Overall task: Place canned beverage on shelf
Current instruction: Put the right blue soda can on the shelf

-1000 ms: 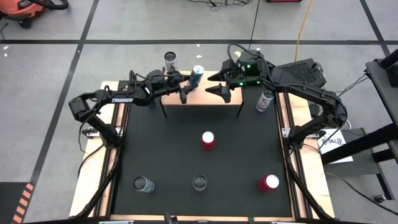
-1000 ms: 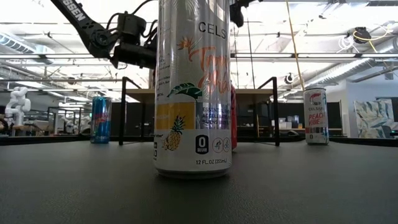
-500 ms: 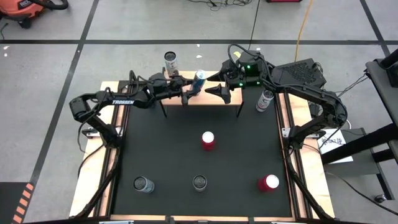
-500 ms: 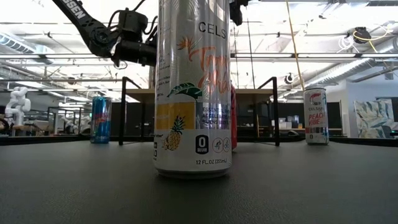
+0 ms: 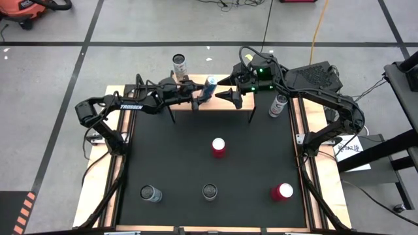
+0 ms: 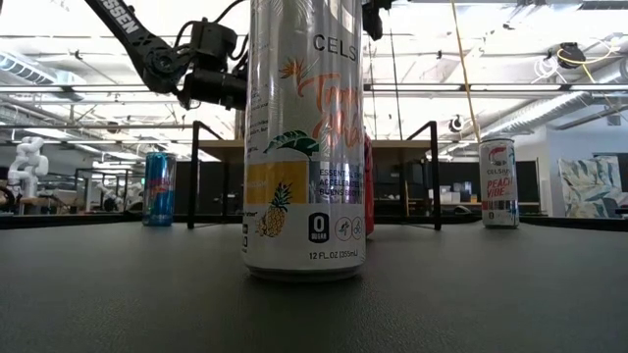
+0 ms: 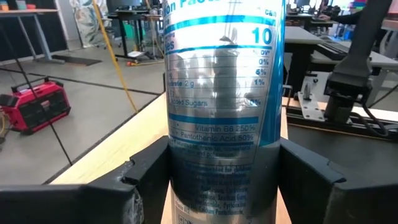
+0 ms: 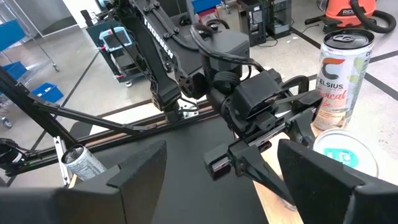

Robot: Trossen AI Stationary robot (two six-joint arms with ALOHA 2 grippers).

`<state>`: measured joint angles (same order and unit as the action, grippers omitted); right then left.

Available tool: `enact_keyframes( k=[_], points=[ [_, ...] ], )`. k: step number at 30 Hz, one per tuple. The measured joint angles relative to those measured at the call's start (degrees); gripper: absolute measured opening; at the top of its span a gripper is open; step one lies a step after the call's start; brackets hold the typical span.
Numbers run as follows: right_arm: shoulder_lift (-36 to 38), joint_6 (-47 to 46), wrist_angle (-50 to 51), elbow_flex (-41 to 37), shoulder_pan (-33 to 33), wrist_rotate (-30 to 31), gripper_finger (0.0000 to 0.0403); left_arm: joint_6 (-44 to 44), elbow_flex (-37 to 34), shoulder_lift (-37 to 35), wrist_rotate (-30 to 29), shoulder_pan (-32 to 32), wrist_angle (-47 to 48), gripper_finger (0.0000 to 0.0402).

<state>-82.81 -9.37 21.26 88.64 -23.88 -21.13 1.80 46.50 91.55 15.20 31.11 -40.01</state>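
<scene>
**Blue can on the shelf, my left hand around it**

The blue can (image 5: 209, 83) stood on the light wood shelf (image 5: 222, 104) at the far edge of the tabletop, leaning a little toward my right arm as seen from above. I judged it a full drink can: fairly heavy for its size, with a stiff but thin wall that dents under a hard squeeze, and a smooth, slick printed skin. The best place to hold such a can is low to mid body, square across its width, and that was where I had it. In my left wrist view the can (image 7: 217, 106) filled the gap between my two dark fingers (image 7: 140, 177), one on each side of its lower half. My left hand (image 5: 197, 98) was narrow, close around the can; I could not tell whether the pads were pressing it or had just let go.

My right hand (image 5: 230, 96) hovered over the shelf just beside the can, on its other side, fingers spread wide and holding nothing. From its wrist I could see the can's blue top (image 8: 345, 155) near one of my fingers.

Farther out, a second can (image 5: 179, 64) stood behind the shelf, another (image 5: 279, 104) stood off its right end, and five more cans stood on the black mat (image 5: 176, 156) in front.
</scene>
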Motion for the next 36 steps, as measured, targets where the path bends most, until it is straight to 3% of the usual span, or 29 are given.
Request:
enact_keyframes(
  k=[11,23,36],
  points=[
    [-0.02,-0.02,0.02,0.0,0.0,-0.02,0.0288,0.04,0.09,-0.02,-0.42,-0.02,0.3,0.029],
    [-0.02,0.21,1.96,0.0,0.0,0.0,0.0288,0.0,0.07,-0.42,-0.42,0.05,1.86,0.0295],
    [-2.32,17.67,11.52,-0.02,-0.07,0.26,0.0288,-2.92,0.07,-1.51,2.16,-0.02,1.3,0.0295]
  ],
)
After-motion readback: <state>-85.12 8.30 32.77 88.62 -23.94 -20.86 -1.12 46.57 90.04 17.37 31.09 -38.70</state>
